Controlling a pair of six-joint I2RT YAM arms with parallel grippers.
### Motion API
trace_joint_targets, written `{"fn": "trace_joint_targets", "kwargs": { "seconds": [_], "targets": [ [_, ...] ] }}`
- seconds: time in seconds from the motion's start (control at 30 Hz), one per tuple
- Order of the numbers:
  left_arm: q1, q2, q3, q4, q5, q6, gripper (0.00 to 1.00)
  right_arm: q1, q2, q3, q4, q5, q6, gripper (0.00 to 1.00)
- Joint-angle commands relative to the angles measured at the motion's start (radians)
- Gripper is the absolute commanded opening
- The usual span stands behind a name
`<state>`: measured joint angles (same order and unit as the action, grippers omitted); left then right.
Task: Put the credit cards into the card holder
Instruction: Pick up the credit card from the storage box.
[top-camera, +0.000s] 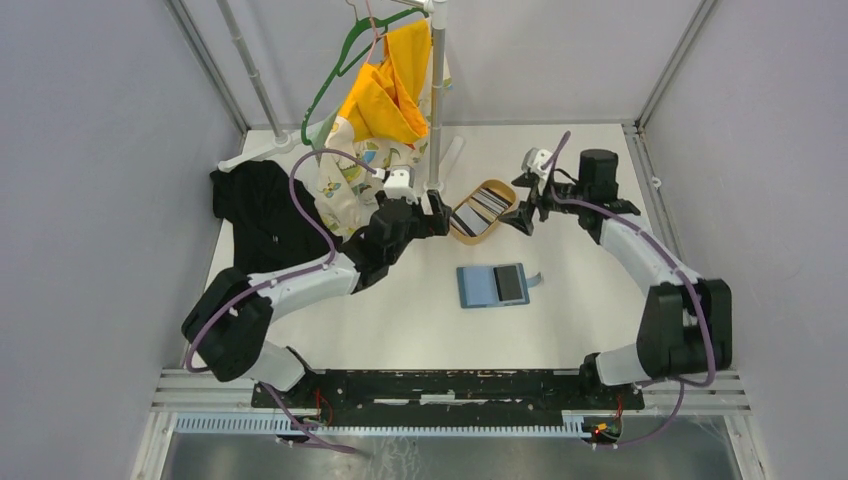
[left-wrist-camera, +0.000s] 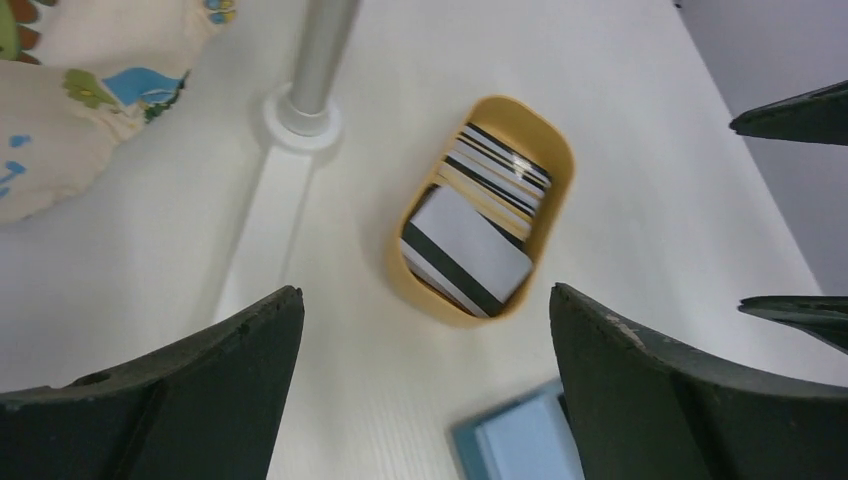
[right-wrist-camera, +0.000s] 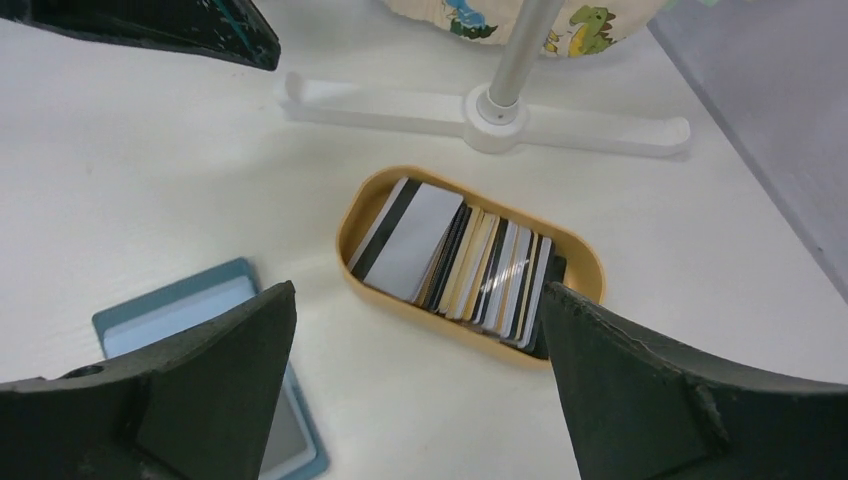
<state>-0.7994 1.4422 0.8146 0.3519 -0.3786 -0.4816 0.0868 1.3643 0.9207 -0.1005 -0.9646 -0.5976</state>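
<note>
Left gripper (top-camera: 437, 215) and right gripper (top-camera: 527, 212), both wide and empty, flank the tray (left-wrist-camera: 400, 262) near the table's (top-camera: 400, 320) far edge; the credit cards (top-camera: 483, 207) lie inside, the tray's long axis running gripper to gripper, neither clearly nearer; the card holder (top-camera: 492, 285) lies open toward mid-table

Top view overhead; both wrist views close above tray (left-wrist-camera: 510, 110).

A robotics lab's test cell, by the look: a white table (top-camera: 400, 330) boxed in by plain grey panels (top-camera: 90, 180) on metal rails (top-camera: 203, 55), with two cabled robot arms (top-camera: 300, 285) bolted to a slotted bar (top-camera: 450, 385) at its edge.
</note>
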Motion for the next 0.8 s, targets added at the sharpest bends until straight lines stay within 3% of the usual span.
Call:
{"fn": "trace_joint_targets", "kwargs": {
  "seconds": [0.0, 0.13, 0.3, 0.43, 0.77],
  "targets": [
    [0.091, 0.086, 0.07, 0.046, 0.142, 0.026, 0.94, 0.061, 0.174, 0.195, 0.05, 0.08, 0.136, 0.98],
    [0.103, 0.169, 0.09, 0.084, 0.185, 0.046, 0.82, 0.07, 0.367, 0.431, -0.085, 0.159, 0.213, 0.92],
    [0.103, 0.204, 0.033, 0.145, 0.262, 0.025, 0.71, 0.099, 0.505, 0.517, -0.102, 0.261, 0.272, 0.87],
    [0.102, 0.224, 0.036, 0.124, 0.263, 0.05, 0.7, 0.118, 0.615, 0.631, -0.195, 0.292, 0.3, 0.72],
    [0.103, 0.243, 0.047, 0.095, 0.28, 0.061, 0.68, 0.119, 0.687, 0.634, -0.181, 0.354, 0.396, 0.72]
  ]
}}
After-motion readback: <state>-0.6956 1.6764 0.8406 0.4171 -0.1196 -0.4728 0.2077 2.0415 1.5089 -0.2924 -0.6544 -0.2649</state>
